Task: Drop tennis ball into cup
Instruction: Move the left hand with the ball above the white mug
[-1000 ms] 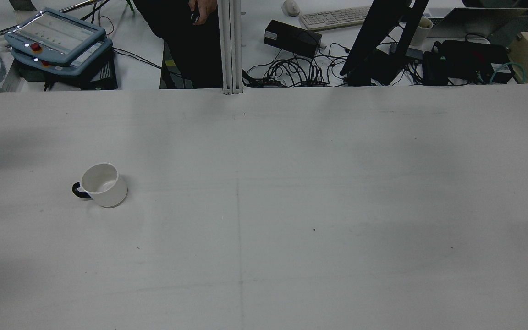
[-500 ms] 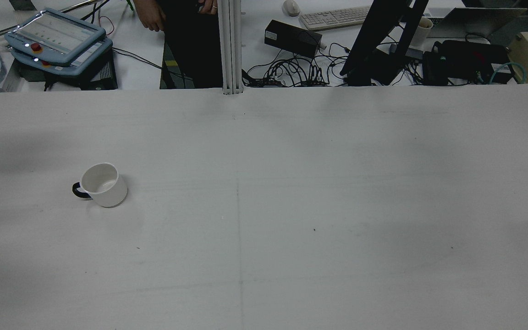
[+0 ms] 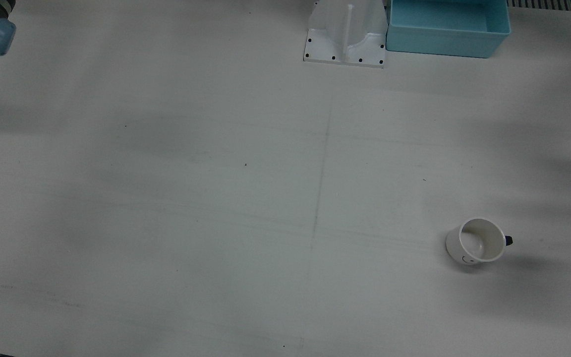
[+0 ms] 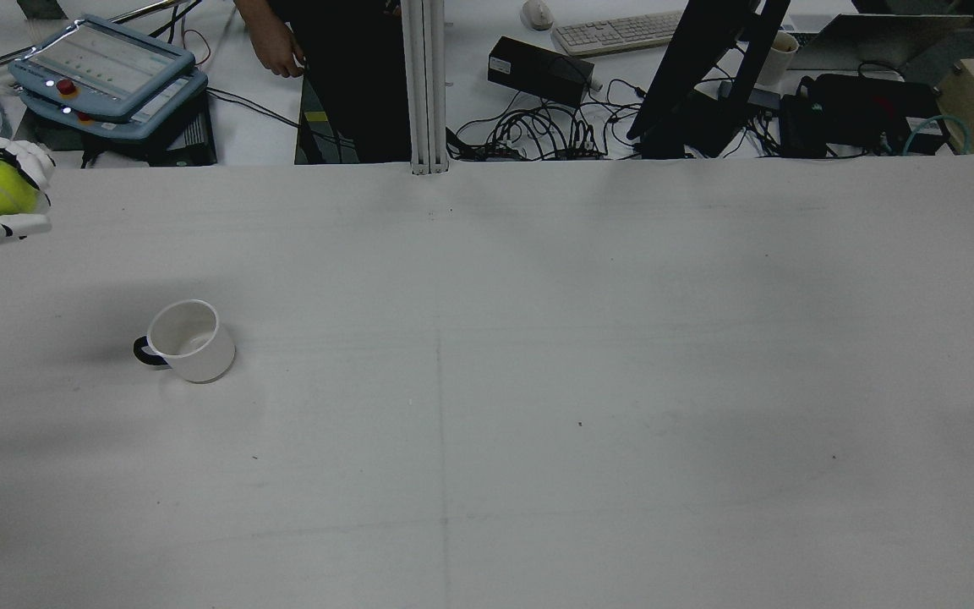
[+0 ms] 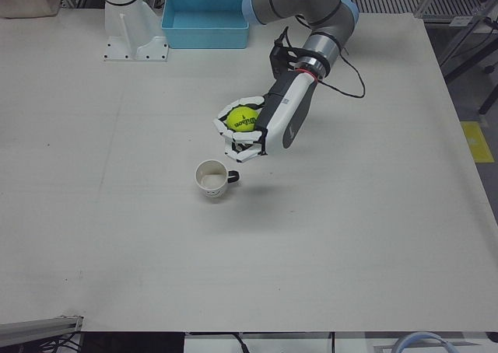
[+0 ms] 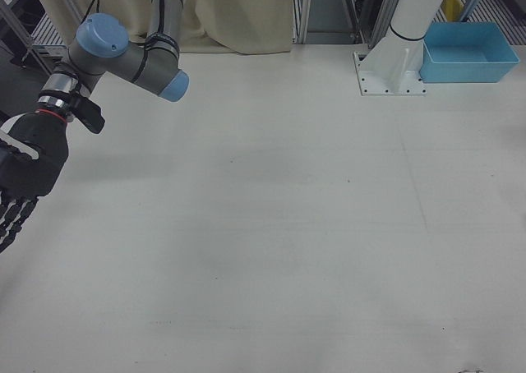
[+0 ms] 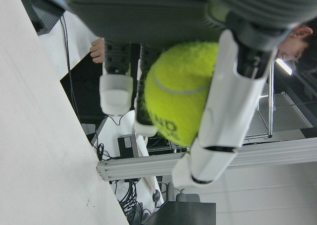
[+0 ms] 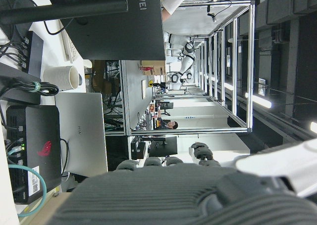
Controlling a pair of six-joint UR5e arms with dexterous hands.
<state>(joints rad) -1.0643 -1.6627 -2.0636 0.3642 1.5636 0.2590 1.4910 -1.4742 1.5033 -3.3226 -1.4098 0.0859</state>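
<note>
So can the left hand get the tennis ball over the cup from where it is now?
Probably yes. The left hand holds the tennis ball in the air close beside the upright cup, whose mouth is open, and nothing stands between them.

Your wide white table point(image 4: 588, 355) carries a faint dark seam down its middle. At its far edge in the rear view rises a grey aluminium post point(image 4: 424, 85). Beyond it you have a desk with a tangle of black cables point(image 4: 538, 135), a pale keyboard point(image 4: 618, 32), a black monitor stand point(image 4: 707, 68) and a blue-grey teach pendant point(image 4: 102, 72) on the left. A light blue plastic bin point(image 3: 446, 27) sits beside a white pedestal base point(image 3: 346, 34).
</note>
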